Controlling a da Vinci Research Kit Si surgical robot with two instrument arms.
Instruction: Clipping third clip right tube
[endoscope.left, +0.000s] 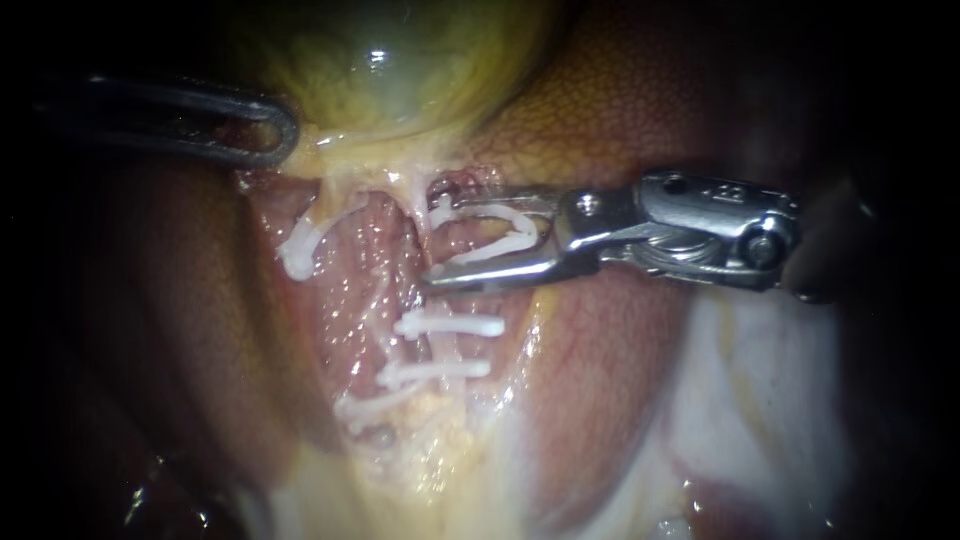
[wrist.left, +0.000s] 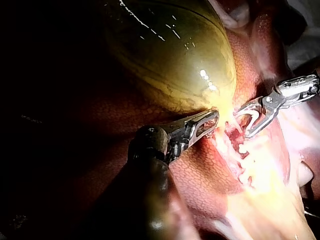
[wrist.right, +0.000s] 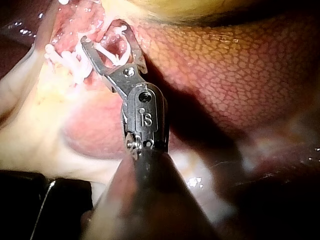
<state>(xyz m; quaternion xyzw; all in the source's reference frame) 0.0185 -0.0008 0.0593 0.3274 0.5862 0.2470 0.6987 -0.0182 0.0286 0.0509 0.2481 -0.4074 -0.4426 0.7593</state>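
My right instrument (endoscope.left: 432, 243) comes in from the right with its jaws spread wide, holding an open white clip (endoscope.left: 500, 240) between them. The jaws and clip are just to the right of the right tube (endoscope.left: 432, 300) just below the gallbladder (endoscope.left: 400, 60). Lower on the same tube sit two closed white clips (endoscope.left: 450, 325) (endoscope.left: 435, 372). My left instrument (endoscope.left: 280, 135) comes in from the left and is shut on tissue at the gallbladder's lower edge. In the left wrist view its jaws (wrist.left: 210, 122) lie against the gallbladder neck. The right wrist view shows the clip-bearing jaws (wrist.right: 102, 35) beside the tube.
A white clip (endoscope.left: 300, 250) sits on the left tube and another clip (endoscope.left: 365, 405) lies lower down. Mottled liver (endoscope.left: 620, 110) surrounds the dissected bed. Pale fatty tissue (endoscope.left: 760, 400) lies to the lower right.
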